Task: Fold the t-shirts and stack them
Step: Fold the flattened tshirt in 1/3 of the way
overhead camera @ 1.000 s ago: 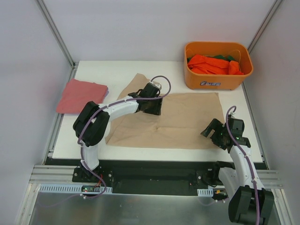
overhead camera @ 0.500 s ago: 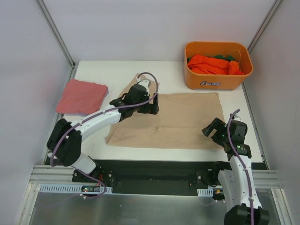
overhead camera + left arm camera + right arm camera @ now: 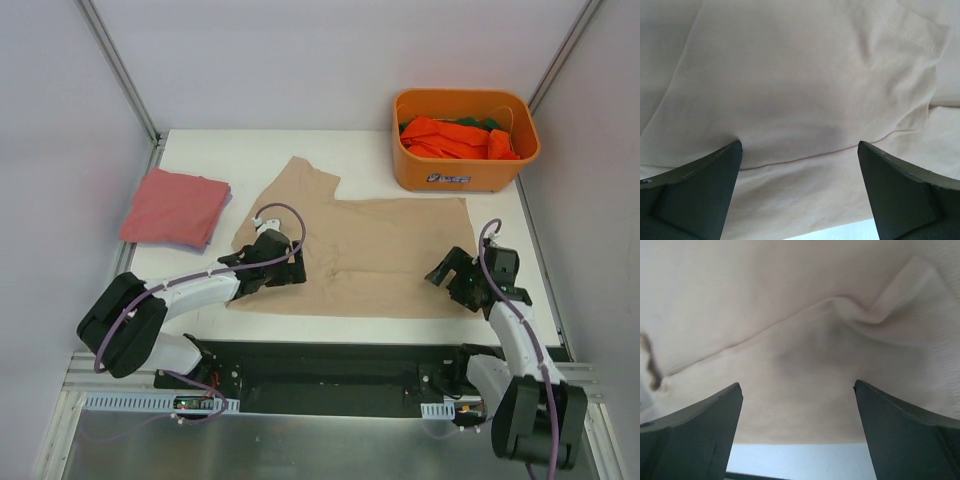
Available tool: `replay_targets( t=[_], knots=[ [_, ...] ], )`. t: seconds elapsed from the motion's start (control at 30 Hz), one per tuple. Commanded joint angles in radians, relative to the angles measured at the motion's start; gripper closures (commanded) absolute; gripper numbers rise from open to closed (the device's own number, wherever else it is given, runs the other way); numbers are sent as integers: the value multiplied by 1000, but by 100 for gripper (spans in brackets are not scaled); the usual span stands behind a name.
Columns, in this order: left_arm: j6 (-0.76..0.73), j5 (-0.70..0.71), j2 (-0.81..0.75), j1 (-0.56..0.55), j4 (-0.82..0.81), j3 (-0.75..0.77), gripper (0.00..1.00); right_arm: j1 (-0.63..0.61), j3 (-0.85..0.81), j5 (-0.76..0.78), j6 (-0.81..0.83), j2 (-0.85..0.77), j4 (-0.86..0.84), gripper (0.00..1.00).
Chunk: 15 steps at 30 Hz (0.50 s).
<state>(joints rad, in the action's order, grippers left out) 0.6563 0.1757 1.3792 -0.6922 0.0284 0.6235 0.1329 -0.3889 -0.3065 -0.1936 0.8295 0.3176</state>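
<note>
A beige t-shirt (image 3: 385, 250) lies spread on the white table (image 3: 250, 150), one sleeve sticking out at the back left. It fills the left wrist view (image 3: 800, 90) and the right wrist view (image 3: 790, 315). My left gripper (image 3: 293, 272) is open and empty, low over the shirt's near left part. My right gripper (image 3: 445, 275) is open and empty over the shirt's near right corner. A pinkish-red t-shirt (image 3: 175, 206) lies folded at the table's left. Orange and green shirts (image 3: 458, 137) lie in the bin.
The orange plastic bin (image 3: 465, 170) stands at the back right corner. Grey walls and metal posts close in the table on both sides. The table's near edge (image 3: 330, 330) runs just below the beige shirt's hem.
My left gripper has drawn back from the shirt's upper left toward the near left edge, and the arm has lowered. The sleeve it covered now shows. My right gripper shifted slightly.
</note>
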Motion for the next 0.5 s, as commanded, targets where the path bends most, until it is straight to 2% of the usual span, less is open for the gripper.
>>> replay_targets(
  t=[0.0,0.1,0.2,0.3,0.47],
  knots=[
    [115,73,-63,43,-24,-80,1,-6,-112,240,-6,179,-5,4],
    [196,65,-112,69,-21,-154,1,-1,-203,384,-10,288,38,4],
    [209,74,-153,69,-19,-206,1,2,-238,490,32,351,-86,4],
    [226,84,-183,69,8,-238,1,4,-318,579,25,420,-97,4],
    [236,87,-238,71,62,-263,1,-16,-364,540,-6,442,-32,3]
  ],
)
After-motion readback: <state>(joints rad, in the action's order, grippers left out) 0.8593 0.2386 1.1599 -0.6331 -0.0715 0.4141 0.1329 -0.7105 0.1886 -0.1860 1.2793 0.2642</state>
